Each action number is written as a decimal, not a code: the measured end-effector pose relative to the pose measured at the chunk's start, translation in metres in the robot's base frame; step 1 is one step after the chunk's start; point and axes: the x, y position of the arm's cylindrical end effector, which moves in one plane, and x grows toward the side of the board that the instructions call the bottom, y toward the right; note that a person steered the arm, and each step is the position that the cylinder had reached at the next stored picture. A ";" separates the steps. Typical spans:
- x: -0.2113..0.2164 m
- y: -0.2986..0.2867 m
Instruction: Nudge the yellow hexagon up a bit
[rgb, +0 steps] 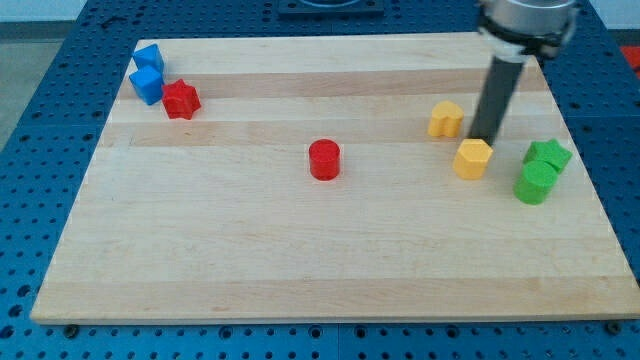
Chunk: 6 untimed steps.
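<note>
The yellow hexagon (473, 158) lies on the wooden board (250, 250) at the view's right. My tip (485, 138) stands just above the hexagon's upper right edge, touching or nearly touching it. A second yellow block (446, 118), of unclear shape, lies up and to the left of the hexagon, left of the rod.
A green star-like block (548, 155) and a green cylinder (535, 184) lie right of the hexagon. A red cylinder (324, 159) sits mid-board. Two blue blocks (147, 76) and a red star-like block (181, 99) lie at the top left.
</note>
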 end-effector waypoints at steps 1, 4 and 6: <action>0.000 0.022; 0.061 0.000; 0.065 -0.058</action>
